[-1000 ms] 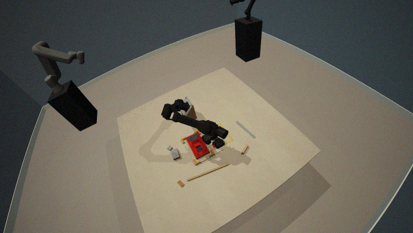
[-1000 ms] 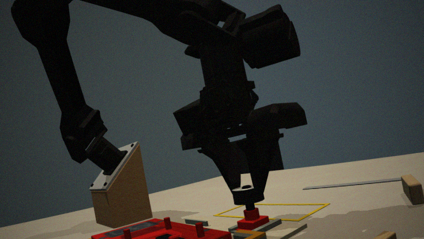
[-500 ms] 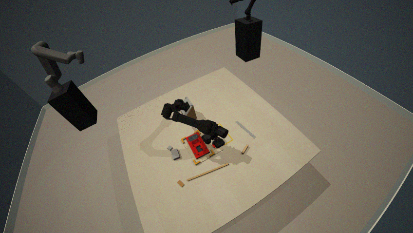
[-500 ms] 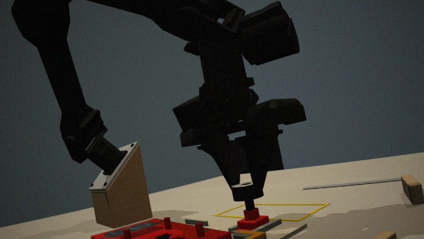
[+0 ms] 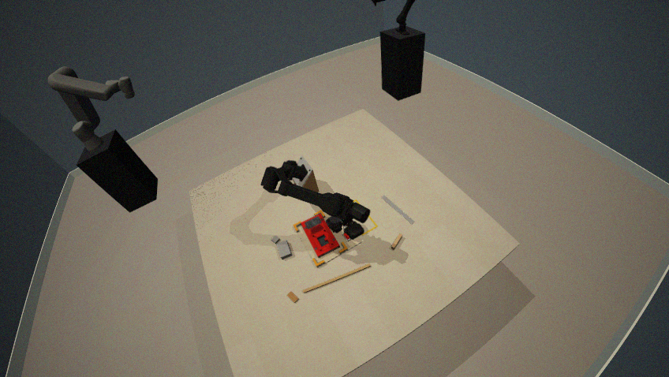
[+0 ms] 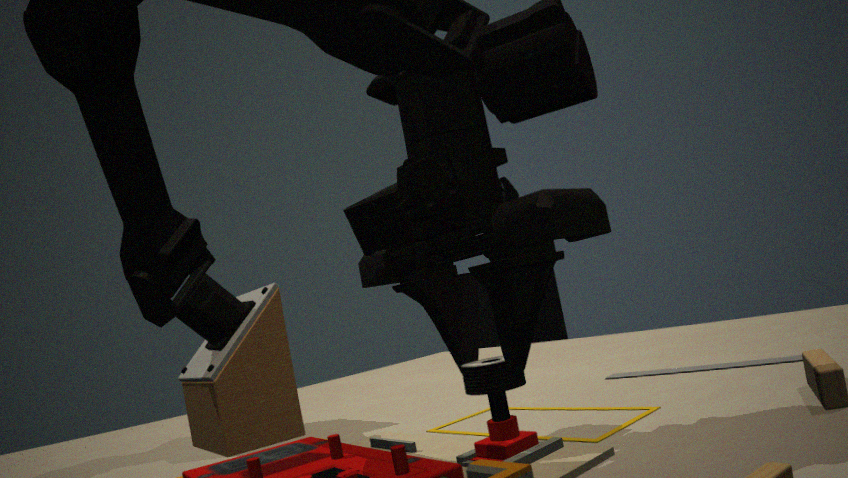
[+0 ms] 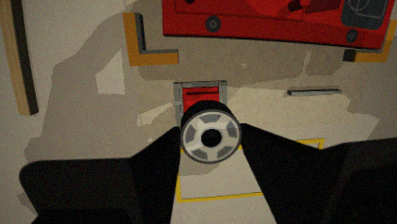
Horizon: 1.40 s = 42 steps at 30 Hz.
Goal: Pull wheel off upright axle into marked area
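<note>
My gripper [image 6: 494,378] [image 7: 209,131] is shut on the wheel and points down. The black wheel [image 6: 491,381] [image 7: 211,152] with a pale spoked face lies level between the fingertips. It is high on the upright black axle [image 6: 499,406]; bare axle shows below it and none sticks out above. The axle's tip seems to be still inside the hub, though the dark hole hides it. The axle stands on a red base [image 5: 346,237] [image 6: 504,445] [image 7: 202,89]. The yellow outline of the marked area [image 5: 372,221] [image 6: 581,408] [image 7: 221,197] lies just beyond the base. In the top view the arm hides the wheel.
A red board [image 5: 311,236] [image 7: 282,37] with upright pegs lies beside the axle base, with orange corner brackets [image 5: 318,263] [image 7: 155,57] around it. A wooden block [image 5: 396,241] [image 6: 825,380] and a flat grey strip [image 5: 398,210] [image 6: 706,366] lie beyond the marked area.
</note>
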Each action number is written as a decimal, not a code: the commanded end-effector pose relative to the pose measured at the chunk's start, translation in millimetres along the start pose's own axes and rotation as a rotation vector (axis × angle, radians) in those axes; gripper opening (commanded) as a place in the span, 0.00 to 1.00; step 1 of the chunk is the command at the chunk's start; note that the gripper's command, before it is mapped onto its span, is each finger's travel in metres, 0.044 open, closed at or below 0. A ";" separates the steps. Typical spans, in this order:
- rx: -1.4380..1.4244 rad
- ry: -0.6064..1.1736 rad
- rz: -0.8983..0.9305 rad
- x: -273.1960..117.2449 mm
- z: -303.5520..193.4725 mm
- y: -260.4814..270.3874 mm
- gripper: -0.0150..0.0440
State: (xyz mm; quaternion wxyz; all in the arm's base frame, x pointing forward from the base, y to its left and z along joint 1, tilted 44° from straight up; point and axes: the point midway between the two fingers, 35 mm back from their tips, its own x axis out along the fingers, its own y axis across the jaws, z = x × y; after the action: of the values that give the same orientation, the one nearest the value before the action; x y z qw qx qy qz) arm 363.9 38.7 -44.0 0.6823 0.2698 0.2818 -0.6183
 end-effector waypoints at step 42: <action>0.003 0.005 0.006 -48.8 -0.5 -2.4 0.25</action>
State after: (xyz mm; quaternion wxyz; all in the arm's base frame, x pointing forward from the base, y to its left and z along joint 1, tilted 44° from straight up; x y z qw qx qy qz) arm 358.7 61.0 -21.9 0.6827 0.2650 0.2837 -0.6191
